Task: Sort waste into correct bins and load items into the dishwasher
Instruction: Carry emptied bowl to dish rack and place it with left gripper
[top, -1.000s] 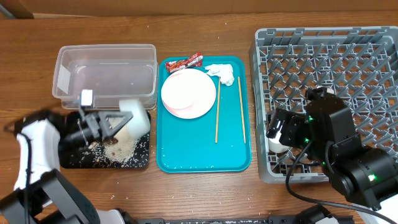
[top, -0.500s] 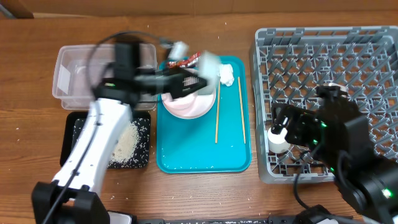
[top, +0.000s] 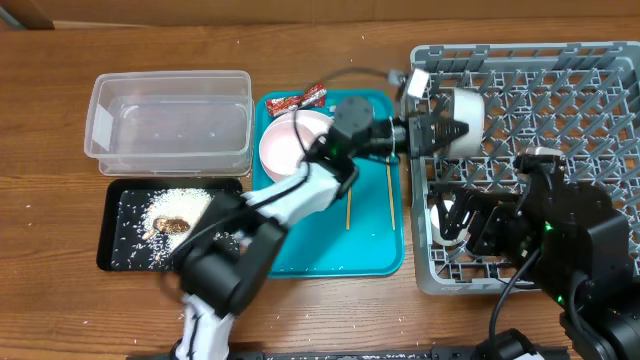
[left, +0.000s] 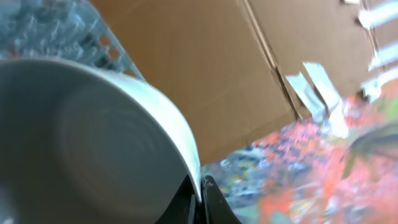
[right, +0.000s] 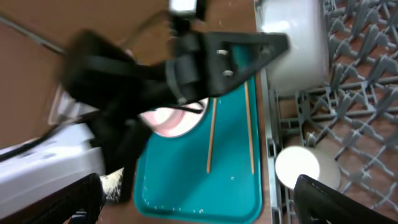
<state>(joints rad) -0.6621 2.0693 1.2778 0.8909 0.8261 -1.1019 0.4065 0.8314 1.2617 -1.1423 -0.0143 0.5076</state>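
Left gripper (top: 436, 128) pinched bowl (top: 465, 107) rim, bowl tipped sideways; rack (top: 580, 80) directly beneath. Right gripper (right: 199, 204) wide, empty, cup (right: 298, 168) just ahead.

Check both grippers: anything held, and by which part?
Left gripper pinches the bowl by its rim, above the rack. Right gripper is open, holding nothing; the cup stands in the rack.

2 arms: left arm (top: 300, 195) white with black joints, right arm (top: 575, 225) black (green light).
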